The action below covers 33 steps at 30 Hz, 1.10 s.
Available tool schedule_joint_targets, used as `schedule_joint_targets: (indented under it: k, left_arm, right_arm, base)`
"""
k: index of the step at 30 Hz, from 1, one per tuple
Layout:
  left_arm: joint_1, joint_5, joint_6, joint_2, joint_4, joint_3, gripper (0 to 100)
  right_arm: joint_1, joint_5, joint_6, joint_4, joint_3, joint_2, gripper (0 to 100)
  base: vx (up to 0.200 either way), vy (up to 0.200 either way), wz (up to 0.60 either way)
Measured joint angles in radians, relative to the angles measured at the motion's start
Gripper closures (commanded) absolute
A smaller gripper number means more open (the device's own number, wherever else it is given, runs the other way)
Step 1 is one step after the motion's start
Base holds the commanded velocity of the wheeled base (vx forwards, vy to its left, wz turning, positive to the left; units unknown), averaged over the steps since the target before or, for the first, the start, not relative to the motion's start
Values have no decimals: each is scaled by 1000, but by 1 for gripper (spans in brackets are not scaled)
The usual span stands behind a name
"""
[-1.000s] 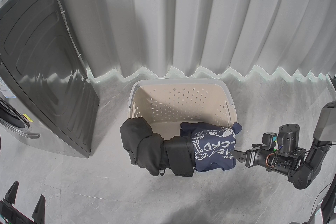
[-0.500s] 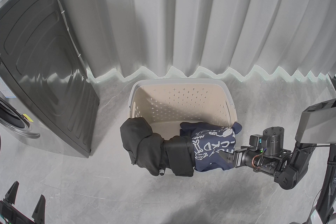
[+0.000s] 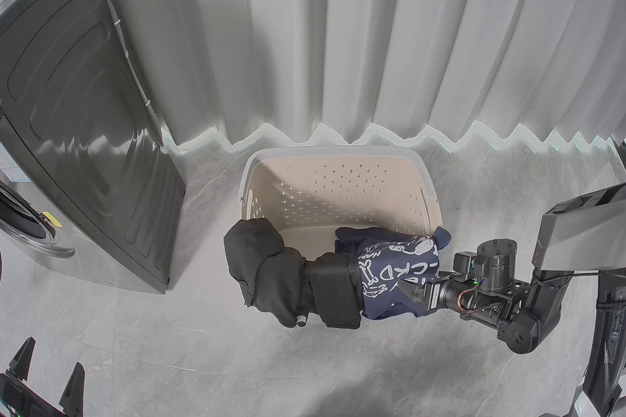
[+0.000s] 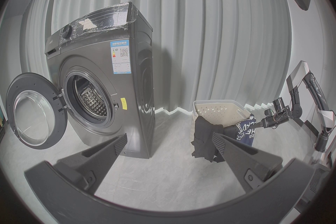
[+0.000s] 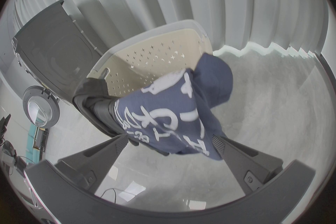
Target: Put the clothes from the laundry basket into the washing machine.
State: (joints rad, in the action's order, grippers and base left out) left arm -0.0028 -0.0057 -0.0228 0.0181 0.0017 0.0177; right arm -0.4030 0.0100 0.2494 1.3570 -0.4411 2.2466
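Right gripper (image 3: 409, 293): hanging with its jaws spread wide and gripping nothing, its tips pressing up against the right lower edge of the navy shirt (image 3: 398, 273); in the right wrist view the hem is hanging between the two fingers (image 5: 115, 146)
Navy shirt: lying draped over the laundry basket's (image 3: 339, 152) near rim at its right end, most of it hanging down outside
Black garment (image 3: 283, 278): hanging over the same near rim, from the middle to the left corner, touching the navy shirt
Left gripper (image 3: 49, 366): waiting low at the robot's left with its jaws apart, carrying nothing
Washing machine (image 4: 105, 84): standing well to the left of the basket, its door (image 4: 35, 111) swung open
Risk: the jaws may be closing on only a thin fold of hem, so the shirt could be slipping out on the lift; pushing further in could be shoving the light basket or knocking the shirt to the floor; the black garment, lying against it, might be getting dragged along
Change: the right arm has been moving left towards the basket, from just beside the shirt to touching it; clothes, basket and left gripper are staying put
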Motion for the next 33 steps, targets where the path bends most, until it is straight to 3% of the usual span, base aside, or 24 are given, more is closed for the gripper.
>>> schedule_joint_targets:
  k: [3, 4, 13, 20, 33]
  left_arm:
    - [0, 0, 0, 0, 0, 0, 0]
    - [0, 0, 0, 0, 0, 0, 0]
    - [0, 0, 0, 0, 0, 0, 0]
    - [0, 0, 0, 0, 0, 0, 0]
    - [0, 0, 0, 0, 0, 0, 0]
  right_arm:
    - [-3, 0, -1, 29, -8, 13, 0]
    - [-3, 0, -1, 36, -13, 18, 100]
    - [-4, 1, 4, 41, -36, 34, 100]
    - [-11, 1, 42, 43, -31, 32, 100]
    - [-69, -4, 56, 90, 118, -117, 100]
  base:
    - [0, 0, 0]
    - [0, 0, 0]
    - [0, 0, 0]
    - [0, 0, 0]
    - [0, 0, 0]
